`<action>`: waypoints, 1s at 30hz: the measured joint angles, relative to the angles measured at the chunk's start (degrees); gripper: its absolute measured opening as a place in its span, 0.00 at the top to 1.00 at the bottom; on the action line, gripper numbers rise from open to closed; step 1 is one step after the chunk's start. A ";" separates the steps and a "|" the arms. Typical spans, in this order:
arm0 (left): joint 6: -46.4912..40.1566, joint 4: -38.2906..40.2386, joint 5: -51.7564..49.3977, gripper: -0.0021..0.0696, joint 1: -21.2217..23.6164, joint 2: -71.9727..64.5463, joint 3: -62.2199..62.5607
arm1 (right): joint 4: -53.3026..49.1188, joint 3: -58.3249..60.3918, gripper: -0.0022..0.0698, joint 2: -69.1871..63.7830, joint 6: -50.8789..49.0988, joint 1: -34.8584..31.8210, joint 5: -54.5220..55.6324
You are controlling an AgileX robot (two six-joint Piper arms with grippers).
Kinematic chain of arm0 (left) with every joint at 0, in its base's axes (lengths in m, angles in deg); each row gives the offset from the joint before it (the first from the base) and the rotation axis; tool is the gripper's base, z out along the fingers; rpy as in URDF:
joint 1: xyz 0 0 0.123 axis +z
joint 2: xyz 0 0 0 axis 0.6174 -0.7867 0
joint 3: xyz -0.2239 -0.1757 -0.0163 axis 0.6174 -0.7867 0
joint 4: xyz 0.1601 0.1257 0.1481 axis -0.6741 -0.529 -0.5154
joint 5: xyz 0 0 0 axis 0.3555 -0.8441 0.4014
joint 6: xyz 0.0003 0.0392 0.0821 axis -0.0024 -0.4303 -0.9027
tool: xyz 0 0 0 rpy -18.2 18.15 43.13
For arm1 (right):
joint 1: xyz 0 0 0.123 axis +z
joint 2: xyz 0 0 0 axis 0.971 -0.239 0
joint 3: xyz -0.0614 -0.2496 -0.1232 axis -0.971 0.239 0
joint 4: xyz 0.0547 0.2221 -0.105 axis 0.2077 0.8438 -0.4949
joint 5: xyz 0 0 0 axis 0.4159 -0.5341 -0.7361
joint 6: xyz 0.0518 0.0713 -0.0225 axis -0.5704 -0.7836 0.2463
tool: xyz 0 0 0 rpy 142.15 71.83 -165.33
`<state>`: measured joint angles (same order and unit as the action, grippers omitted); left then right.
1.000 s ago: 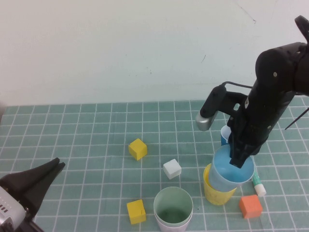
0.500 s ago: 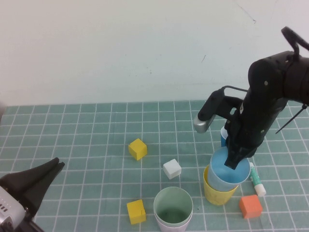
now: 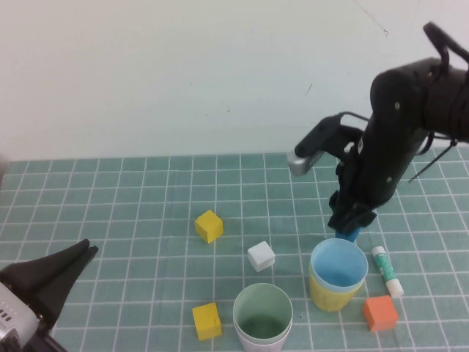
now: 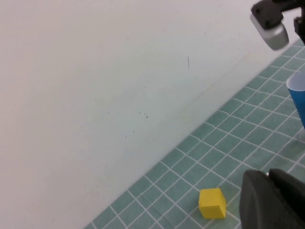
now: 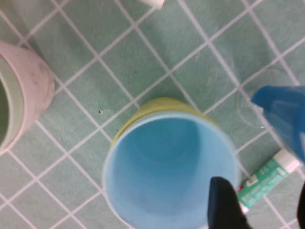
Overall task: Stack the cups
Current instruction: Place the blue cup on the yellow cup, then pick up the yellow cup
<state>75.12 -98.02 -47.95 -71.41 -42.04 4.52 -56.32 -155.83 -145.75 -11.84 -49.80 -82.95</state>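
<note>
The light blue cup [image 3: 338, 265] sits nested in the yellow cup [image 3: 325, 296] at the front right. In the right wrist view the light blue cup [image 5: 162, 167] fills the yellow cup's rim [image 5: 152, 106]. My right gripper [image 3: 351, 222] hangs open just above and behind this pair, holding nothing; the right wrist view shows the same gripper [image 5: 263, 210] about half open. The pale green cup [image 3: 262, 311] sits inside the pink cup [image 3: 258, 342] at the front edge. My left gripper [image 3: 89, 251] rests shut at the front left, far from the cups.
A dark blue cup [image 5: 281, 114] stands behind the stack, mostly hidden by my right gripper in the high view. A glue stick [image 3: 386, 271] and an orange block [image 3: 380, 312] lie right of the stack. Two yellow blocks [image 3: 209, 225] [image 3: 207, 320] and a white block [image 3: 261, 256] lie mid-table.
My right gripper has opened and let go of the light blue cup, which has dropped deeper into the yellow cup. The gripper has stayed at about the same height and shifted a little. The left arm has not moved.
</note>
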 joint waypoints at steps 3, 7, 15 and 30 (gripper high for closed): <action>0.00 -0.20 0.00 0.97 0.00 0.00 0.00 | 0.56 -3.93 0.52 0.39 -0.85 0.00 -3.31; 0.00 -0.34 -0.15 0.97 0.00 0.00 0.00 | 1.74 -5.20 0.52 3.39 -0.96 0.00 -5.55; 0.00 -0.34 -0.15 0.97 0.00 0.00 0.00 | 1.74 6.01 0.52 6.30 -3.82 0.00 0.39; 0.00 -0.34 -0.15 0.97 0.00 0.00 0.00 | -0.62 12.38 0.50 -1.28 -12.33 -1.07 11.37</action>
<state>75.12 -98.36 -48.10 -71.41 -42.04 4.52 -56.93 -143.45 -147.03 -24.17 -50.87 -71.57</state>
